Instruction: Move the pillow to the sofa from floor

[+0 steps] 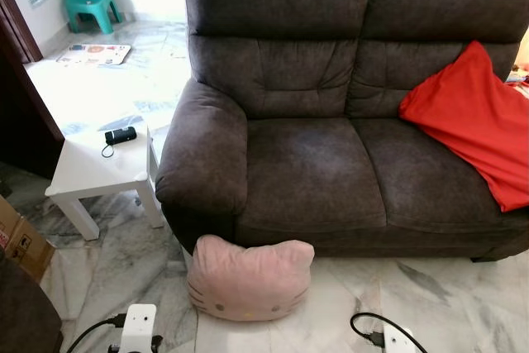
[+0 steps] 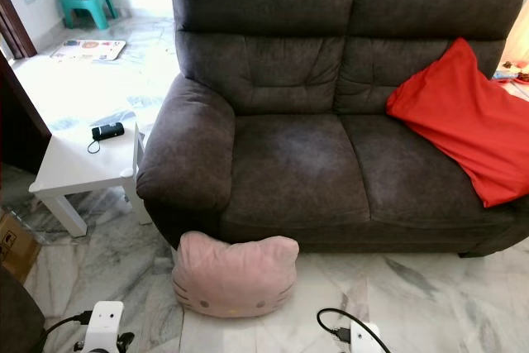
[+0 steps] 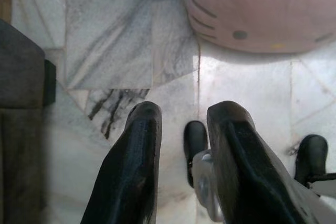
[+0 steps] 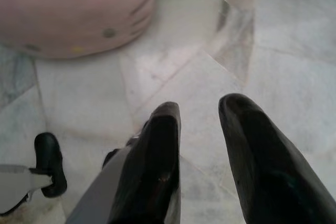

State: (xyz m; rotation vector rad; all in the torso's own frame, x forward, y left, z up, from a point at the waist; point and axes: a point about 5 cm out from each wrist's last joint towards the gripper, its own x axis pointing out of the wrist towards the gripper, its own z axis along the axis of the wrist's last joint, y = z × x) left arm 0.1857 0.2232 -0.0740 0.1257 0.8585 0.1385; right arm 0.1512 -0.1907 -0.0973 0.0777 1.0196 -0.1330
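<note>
A room with a pale marble floor (image 1: 430, 295), seen from the robot's head looking forward and down. At far left, in the background, a teal plastic chair (image 1: 92, 2) stands near the wall, with a flat printed mat (image 1: 93, 54) on the floor in front of it. Nearer, a small white desk (image 1: 87, 173) stands just beside the sofa's left arm and carries a small black device (image 1: 121, 135) with a cord. A cardboard box (image 1: 21, 241) sits at the left edge. A dark grey two-seat sofa (image 1: 314, 163) occupies the middle and right. The pillow (image 1: 250, 279), pink and shaped like a cat's face with whiskers and small ears, lies on the floor against the sofa's front, below its left seat. A large red cushion (image 1: 479, 121) leans across the right seat and backrest. At the bottom edge, the white wrists of both arms show, well short of the pillow. In the left wrist view, the left gripper (image 3: 184, 116) hangs over bare floor with its jaws parted and holding nothing, the pillow ahead of them. In the right wrist view, the right gripper (image 4: 199, 109) likewise hovers above the floor, jaws apart and empty, the pillow ahead and to one side.
</note>
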